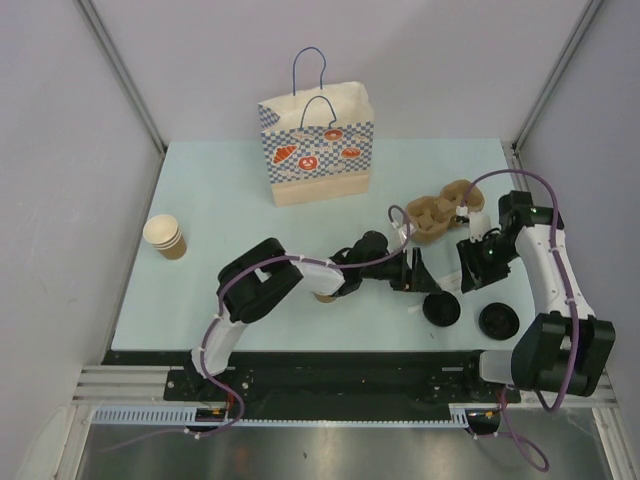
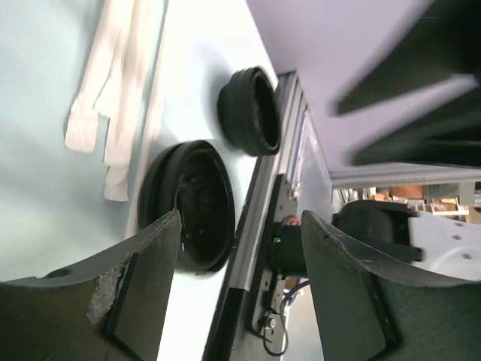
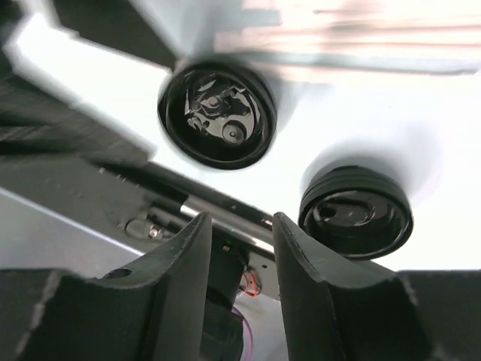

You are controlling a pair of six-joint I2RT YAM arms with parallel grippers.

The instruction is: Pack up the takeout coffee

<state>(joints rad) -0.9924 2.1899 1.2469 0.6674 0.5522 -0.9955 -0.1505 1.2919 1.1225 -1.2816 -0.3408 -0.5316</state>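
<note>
- Two black lids lie on the table at the lower right of the overhead frame: the left lid (image 1: 441, 308) is flat and lies with its hollow side up, and the right lid (image 1: 497, 321) looks thicker and ridged.
- The table (image 1: 200, 200) has a pale blue-green, matte top.
- Grey walls (image 1: 60, 150) close it in on three sides, with metal posts in the far corners.
- A black rail (image 1: 330, 375) runs along the near edge, with the arm bases on it.
- A patterned paper bag (image 1: 318, 150) stands upright at upper centre, its handles raised.
- A stack of cups (image 1: 166, 238) without lids sits alone at middle left.
- A cardboard carrier (image 1: 440, 213) rests right of centre, near the right arm.
- The coffee cup (image 1: 325, 296) shows only as a brown sliver under the left arm, at lower centre. Its top is hidden.
- The left gripper (image 2: 240, 226) reaches toward the lids with its fingers spread wide around nothing.
- The right gripper (image 3: 239, 226) hangs above the lids with a narrow gap between its fingers, also empty.
</note>
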